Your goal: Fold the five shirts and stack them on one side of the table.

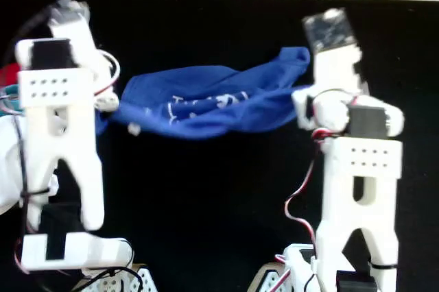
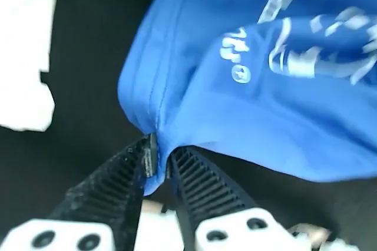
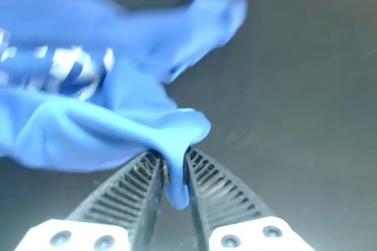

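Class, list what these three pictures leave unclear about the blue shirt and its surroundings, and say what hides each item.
- High view: the white arms cover the spots where the blue shirt is gripped.
- Wrist views: the shirt's white print is creased and blurred, so it is unreadable.
- High view: a red and teal thing is cut off by the edge and an arm.
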Robot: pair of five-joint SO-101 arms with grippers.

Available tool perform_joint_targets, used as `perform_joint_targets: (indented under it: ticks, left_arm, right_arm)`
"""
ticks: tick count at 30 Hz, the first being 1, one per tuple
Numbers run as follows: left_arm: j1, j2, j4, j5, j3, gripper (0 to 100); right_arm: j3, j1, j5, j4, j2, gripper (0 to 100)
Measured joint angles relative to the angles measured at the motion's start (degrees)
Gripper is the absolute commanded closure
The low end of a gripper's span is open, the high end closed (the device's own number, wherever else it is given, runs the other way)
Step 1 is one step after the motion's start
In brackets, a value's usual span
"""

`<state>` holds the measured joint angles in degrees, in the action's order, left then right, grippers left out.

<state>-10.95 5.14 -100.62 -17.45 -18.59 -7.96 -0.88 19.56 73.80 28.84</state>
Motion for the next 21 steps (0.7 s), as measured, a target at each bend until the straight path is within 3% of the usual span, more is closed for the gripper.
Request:
perform_joint_targets:
  ticks: [9,21]
  left_arm:
    - [0.7,11.8,-0.4,0.2,-12.1,99]
    - [0.7,23.7,-0.5,0.3,-21.5,99]
  right_arm:
    - [23.9,6.5,1.7,1.9,0.0,99.3]
    - [52.9,6.9,1.7,6.8,0.1,99.3]
